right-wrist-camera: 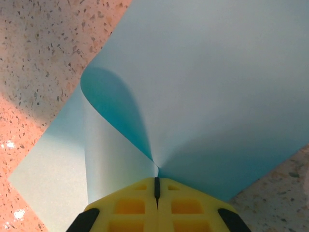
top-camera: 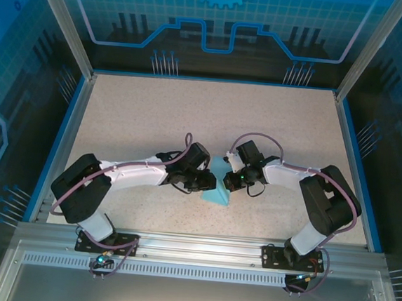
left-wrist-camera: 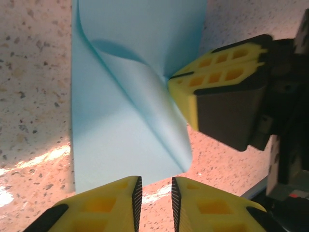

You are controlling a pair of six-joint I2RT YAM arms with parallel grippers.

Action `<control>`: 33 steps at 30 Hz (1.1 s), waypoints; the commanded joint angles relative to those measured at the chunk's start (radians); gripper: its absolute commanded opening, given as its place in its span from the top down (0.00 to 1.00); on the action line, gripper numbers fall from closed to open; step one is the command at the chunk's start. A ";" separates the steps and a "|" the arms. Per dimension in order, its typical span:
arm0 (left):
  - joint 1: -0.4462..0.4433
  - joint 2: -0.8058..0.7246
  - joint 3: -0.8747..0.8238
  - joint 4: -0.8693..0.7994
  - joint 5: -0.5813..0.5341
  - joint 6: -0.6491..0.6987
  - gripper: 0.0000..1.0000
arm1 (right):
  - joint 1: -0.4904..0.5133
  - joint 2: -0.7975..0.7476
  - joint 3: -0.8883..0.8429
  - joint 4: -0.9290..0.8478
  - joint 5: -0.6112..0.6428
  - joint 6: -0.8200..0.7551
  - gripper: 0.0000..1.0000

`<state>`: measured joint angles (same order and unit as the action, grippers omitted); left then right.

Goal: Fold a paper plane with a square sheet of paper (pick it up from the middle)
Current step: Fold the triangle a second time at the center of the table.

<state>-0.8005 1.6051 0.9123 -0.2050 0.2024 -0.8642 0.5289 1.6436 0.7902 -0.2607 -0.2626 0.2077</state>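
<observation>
Yellow pads [left-wrist-camera: 111, 200] on the left gripper [left-wrist-camera: 154, 191] stand a narrow slit apart and hold nothing. One edge of the square sheet of paper [left-wrist-camera: 120, 125] lies just ahead of its tips, flat on the table [top-camera: 190, 114]. Beyond that edge the sheet rises into a soft curl that runs up to a single point near its middle. At that point the right gripper [right-wrist-camera: 156, 186] is fully closed, pinching a small peak of paper between its tips. The rest of the sheet lies flat on the speckled surface at the centre of the table, between the two wrists. No sharp fold line shows yet.

Hazards from this state:

1. Slip. The pinch takes in very little paper. A quick lift by the right arm could pull the sheet out of the jaws.
2. Stray crease. The curl is loose and unsupported. Pressing it down, or dragging the flat part against the table, could set a fold off the centre line.
3. Snag. The left tips sit close to the paper edge. An advance at table height could push or buckle the edge instead of taking hold of it.
4. Contact. The two grippers work very near each other, and a careless approach could bring their fingers together.
</observation>
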 commanded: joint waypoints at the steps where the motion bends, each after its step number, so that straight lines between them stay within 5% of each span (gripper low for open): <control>1: 0.000 0.014 0.039 0.031 0.000 -0.049 0.72 | -0.017 0.025 0.009 -0.006 -0.029 -0.015 0.95; 15: 0.013 0.164 0.020 0.278 0.029 -0.222 0.73 | -0.017 0.021 0.005 -0.002 -0.037 -0.017 0.95; 33: 0.015 0.189 -0.052 0.272 -0.037 -0.259 0.81 | -0.018 0.028 0.009 -0.008 -0.029 -0.012 0.95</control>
<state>-0.7933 1.7718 0.8665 0.0643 0.1894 -1.1137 0.5209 1.6497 0.7921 -0.2600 -0.2779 0.2043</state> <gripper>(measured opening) 0.193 0.053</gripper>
